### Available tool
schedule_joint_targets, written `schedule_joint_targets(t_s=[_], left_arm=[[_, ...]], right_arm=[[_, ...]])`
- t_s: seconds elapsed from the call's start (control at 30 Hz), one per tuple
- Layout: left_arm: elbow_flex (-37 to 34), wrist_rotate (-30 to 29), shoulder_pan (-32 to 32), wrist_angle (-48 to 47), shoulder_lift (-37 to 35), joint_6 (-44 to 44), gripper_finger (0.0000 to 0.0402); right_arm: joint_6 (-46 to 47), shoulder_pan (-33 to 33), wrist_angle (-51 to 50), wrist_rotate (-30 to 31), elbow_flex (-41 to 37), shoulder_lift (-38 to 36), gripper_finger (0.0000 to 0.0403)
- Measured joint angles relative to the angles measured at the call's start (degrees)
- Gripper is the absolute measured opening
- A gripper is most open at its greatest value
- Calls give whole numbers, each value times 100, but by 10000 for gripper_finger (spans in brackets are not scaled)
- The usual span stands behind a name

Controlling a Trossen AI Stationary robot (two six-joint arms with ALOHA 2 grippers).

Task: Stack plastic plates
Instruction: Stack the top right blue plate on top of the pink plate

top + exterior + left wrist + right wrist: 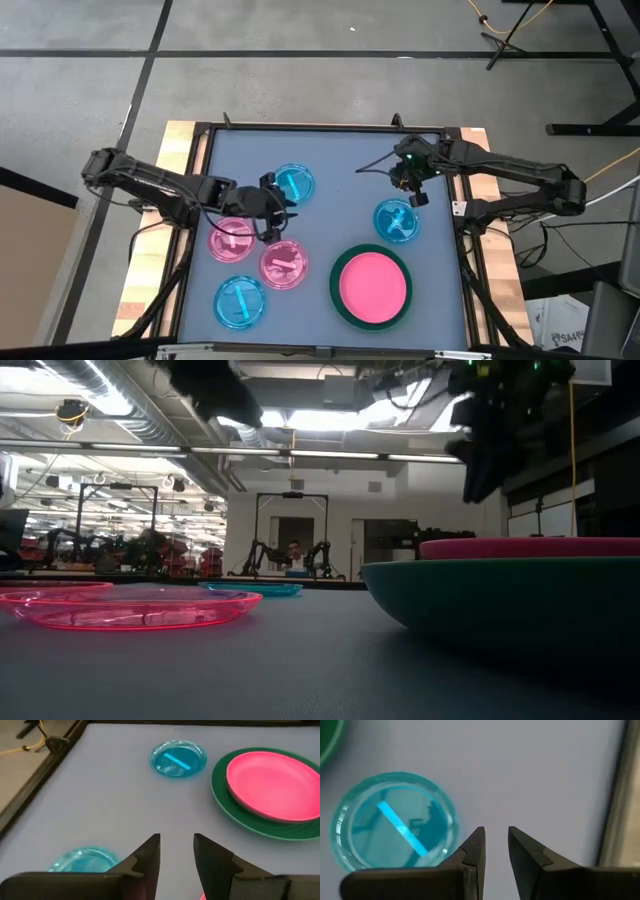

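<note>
A large green plate [345, 305] lies on the table's near right part with an opaque pink plate [373, 284] resting in it. Three small translucent blue plates lie flat: one far [293, 184], one right [397, 221], one near left [240, 301]. Two small translucent pink plates [232, 239] [284, 263] lie at centre left. No dark grey plate shows. My left gripper [276, 205] [176, 845] hovers open between the far blue plate and the pink ones. My right gripper [412, 187] [496, 837] hovers open just beyond the right blue plate [395, 827].
A dark frame rims the grey table [320, 150], with wooden strips at both sides. Bare table lies along the far edge and between the two grippers. In the low view the green plate [500, 605] stands close on the right, and the pink plates [135, 607] on the left.
</note>
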Motion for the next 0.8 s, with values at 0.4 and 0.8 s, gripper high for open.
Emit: schedule_joint_targets(t_s=[0.4, 0.8], left_arm=[[-1437, 693, 2, 1548, -77, -76, 111], [-1560, 689, 154, 1693, -75, -76, 111]], right_arm=[[1, -768, 730, -597, -1101, 2, 74], [16, -899, 1293, -1034, -1876, 2, 74]])
